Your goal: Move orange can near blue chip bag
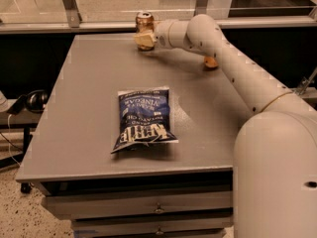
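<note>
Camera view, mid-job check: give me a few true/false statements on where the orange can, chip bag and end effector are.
1. The orange can stands upright at the table's far edge. True.
2. The end effector is right by the can. True.
3. The blue chip bag touches the can. False: it lies flat mid-table, well apart from the can.
4. A small orange object lies left of the bag. False: it sits far right, partly behind the arm.
</note>
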Available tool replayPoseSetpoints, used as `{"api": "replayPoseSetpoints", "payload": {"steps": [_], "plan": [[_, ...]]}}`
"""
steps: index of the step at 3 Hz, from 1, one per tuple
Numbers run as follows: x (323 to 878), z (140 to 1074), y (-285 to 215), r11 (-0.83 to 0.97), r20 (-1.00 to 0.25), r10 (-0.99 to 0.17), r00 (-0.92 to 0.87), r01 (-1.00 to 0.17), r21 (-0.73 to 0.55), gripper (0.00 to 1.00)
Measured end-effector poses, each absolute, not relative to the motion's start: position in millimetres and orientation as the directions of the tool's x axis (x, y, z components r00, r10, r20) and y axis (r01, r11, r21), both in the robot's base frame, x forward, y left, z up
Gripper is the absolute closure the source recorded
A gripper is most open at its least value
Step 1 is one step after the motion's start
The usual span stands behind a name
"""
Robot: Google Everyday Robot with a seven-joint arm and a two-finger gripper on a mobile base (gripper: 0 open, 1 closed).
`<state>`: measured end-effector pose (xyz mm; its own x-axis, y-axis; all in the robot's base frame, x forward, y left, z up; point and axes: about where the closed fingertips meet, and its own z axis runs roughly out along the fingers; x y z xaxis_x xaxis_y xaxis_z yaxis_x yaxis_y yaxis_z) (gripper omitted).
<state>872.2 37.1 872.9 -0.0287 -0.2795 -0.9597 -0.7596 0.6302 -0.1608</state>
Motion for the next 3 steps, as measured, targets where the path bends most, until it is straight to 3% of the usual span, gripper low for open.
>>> {"api": "replayPoseSetpoints", "payload": {"steps": [2,3], "plan": [[862.9,875.6,34.8,0.616,-0.963,-0.270,-0.022,-0.773,-0.154,0.87],[847.2,891.4,24.3,0.605,-0.972,-0.235,-0.009,-0.784,-0.139,1.00]]}}
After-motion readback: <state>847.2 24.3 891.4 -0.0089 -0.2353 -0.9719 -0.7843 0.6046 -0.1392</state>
